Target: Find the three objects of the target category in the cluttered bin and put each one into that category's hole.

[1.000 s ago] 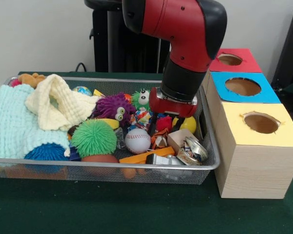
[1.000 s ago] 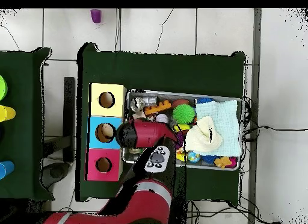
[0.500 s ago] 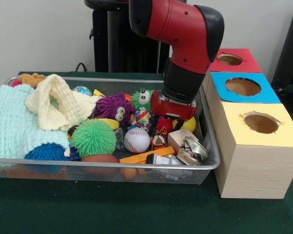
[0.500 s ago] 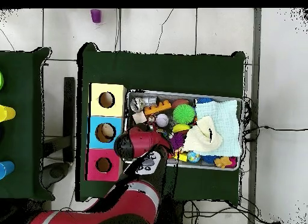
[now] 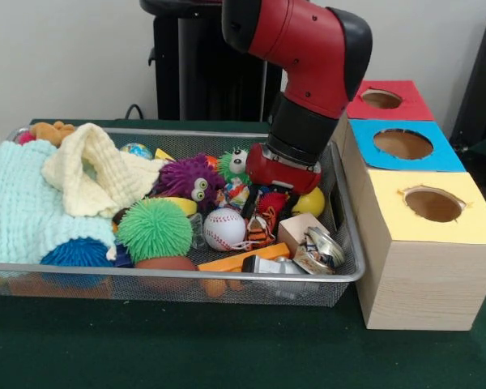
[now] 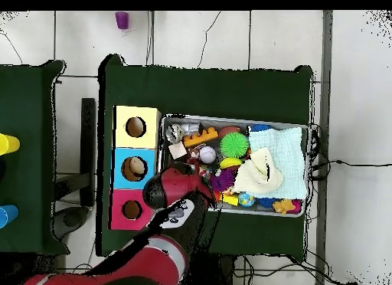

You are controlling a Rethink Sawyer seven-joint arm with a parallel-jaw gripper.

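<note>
My gripper [image 5: 270, 207] hangs low in the right part of the wire bin [image 5: 186, 274], open, its fingers [image 5: 249, 207] on either side of a small red spiky toy [image 5: 272, 201]. Just below it lies an orange striped toy [image 5: 262, 231], with a baseball [image 5: 224, 229] to its left and a yellow ball [image 5: 311, 203] to its right. Beside the bin stand three boxes with holes: red [image 5: 381, 99], blue [image 5: 402, 143] and yellow [image 5: 433, 204]. In the overhead view the arm [image 6: 176, 188] hides the gripper's fingers.
The bin also holds a green spiky ball [image 5: 155, 229], a purple fuzzy toy [image 5: 191, 180], a blue spiky ball [image 5: 77, 253], a cream cloth [image 5: 93, 170], a pale blue cloth [image 5: 16, 207], a wooden block [image 5: 300, 231] and a crushed can [image 5: 320, 250].
The gripper has hardly shifted. The baseball and the striped toy have moved a bit.
</note>
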